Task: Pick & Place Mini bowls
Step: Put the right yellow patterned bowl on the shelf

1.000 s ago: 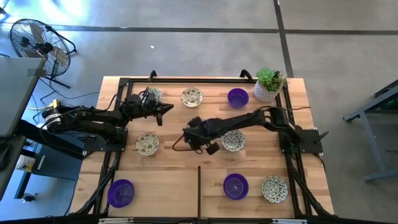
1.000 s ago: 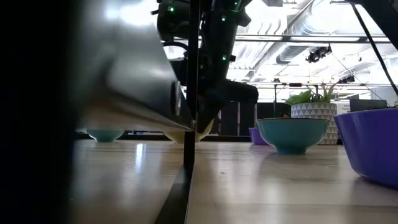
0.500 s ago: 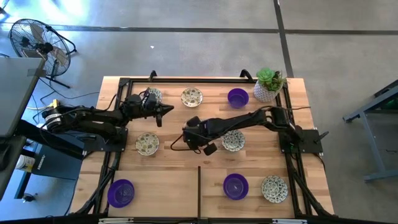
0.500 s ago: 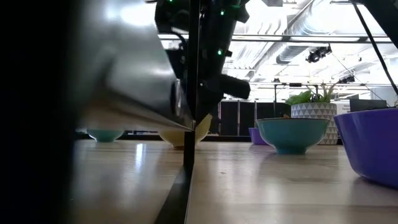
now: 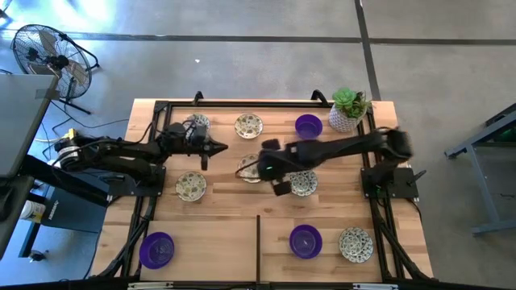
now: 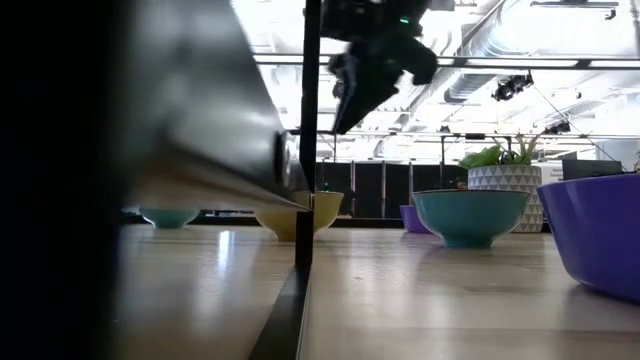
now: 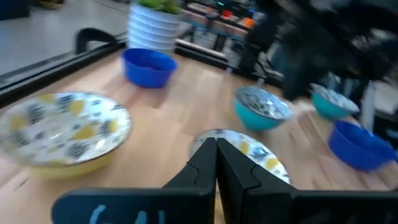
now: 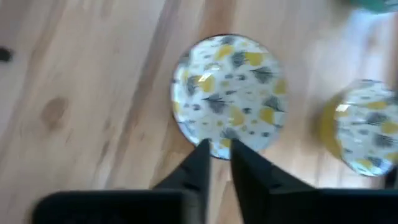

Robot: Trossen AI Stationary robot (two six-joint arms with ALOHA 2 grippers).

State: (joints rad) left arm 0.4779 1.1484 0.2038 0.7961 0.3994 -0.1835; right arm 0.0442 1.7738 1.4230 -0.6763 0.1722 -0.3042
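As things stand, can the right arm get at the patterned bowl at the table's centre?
Probably yes: the right end effector hangs directly above that patterned bowl, nothing lies between, and the left end effector waits off to the side.

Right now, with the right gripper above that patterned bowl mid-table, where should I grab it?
Take the patterned bowl by its thin rim, coming straight down with one finger inside the wall and one outside. It sits upright and open, too wide to span, and the right gripper already hangs over the rim's near edge.

Grey concrete floor (image 5: 242, 72), standing fan (image 5: 44, 52), ceiling ducts (image 6: 500, 70)
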